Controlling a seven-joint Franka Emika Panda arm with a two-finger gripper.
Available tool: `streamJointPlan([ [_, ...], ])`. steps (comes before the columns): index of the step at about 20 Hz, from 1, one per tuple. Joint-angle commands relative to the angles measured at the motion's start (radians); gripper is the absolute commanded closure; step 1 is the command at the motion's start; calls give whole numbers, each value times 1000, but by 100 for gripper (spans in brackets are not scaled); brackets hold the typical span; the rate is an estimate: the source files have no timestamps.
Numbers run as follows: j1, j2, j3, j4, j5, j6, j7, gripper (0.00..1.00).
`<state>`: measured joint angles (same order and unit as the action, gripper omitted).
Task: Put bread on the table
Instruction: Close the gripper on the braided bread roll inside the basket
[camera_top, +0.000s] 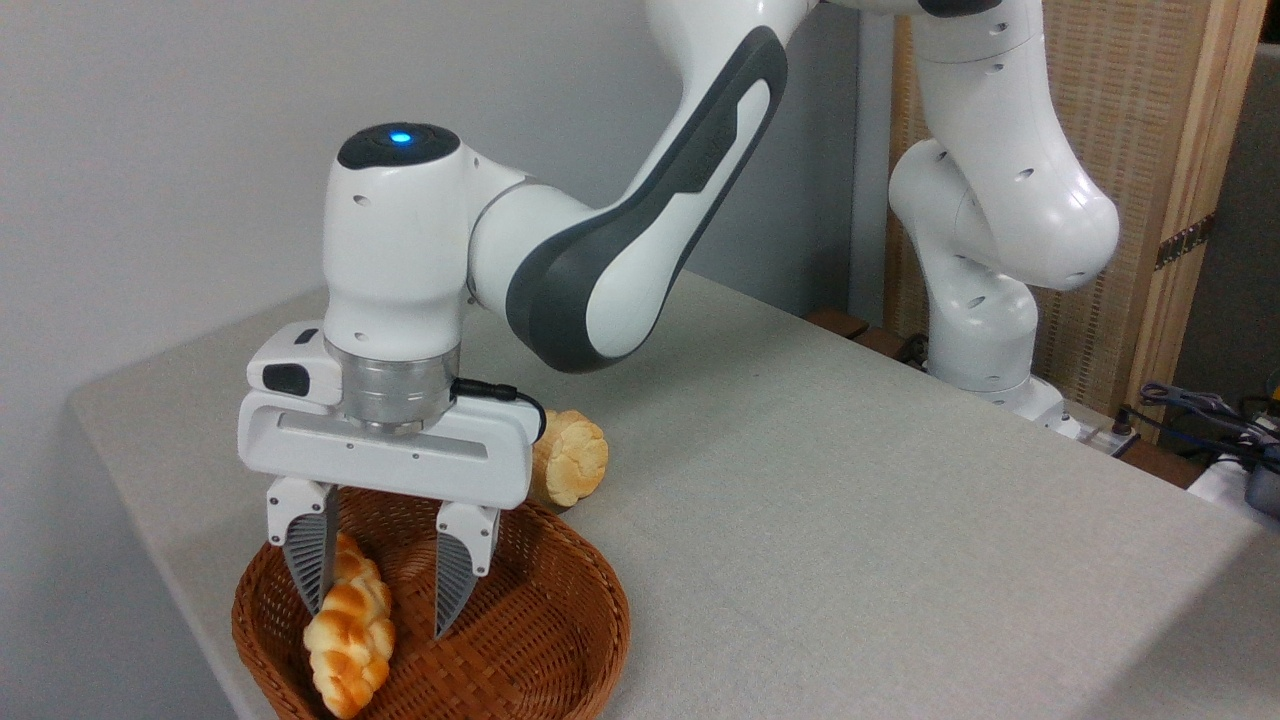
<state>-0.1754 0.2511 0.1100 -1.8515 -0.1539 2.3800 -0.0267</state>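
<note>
the hand (380, 590) hangs wide open inside the basket (540, 640) on the worktop (850, 500), holding nothing; the bread (350, 640) lies by its right finger.

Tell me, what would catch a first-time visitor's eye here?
The big white robot arm sweeps in from the upper right, and its gripper hangs open inside a brown wicker basket at the table's near left corner. A glossy braided bread lies in the basket against the gripper's right finger. Behind the basket, a second, rounder bread roll sits on the grey cloth.
</note>
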Motion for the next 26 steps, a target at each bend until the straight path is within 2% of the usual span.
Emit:
streamJointPlan([
  [1, 0, -13, 2, -17, 25, -53, 1, 0],
  [5, -1, -4, -6, -15, 56, -41, -1, 3],
  [6, -1, -4, -6, -12, 57, -35, -1, 9],
  [9, -3, 5, -9, -12, 56, 27, -1, 48],
  [10, -4, 7, -18, -11, 56, 45, -1, 56],
  [17, -3, 13, -21, -8, 56, 73, -1, 73],
  [18, -3, 11, -21, -8, 56, 73, -1, 84],
  [20, -4, 11, -21, -8, 57, 73, 1, 92],
  [26, -4, 11, -21, -8, 56, 73, 1, 93],
])
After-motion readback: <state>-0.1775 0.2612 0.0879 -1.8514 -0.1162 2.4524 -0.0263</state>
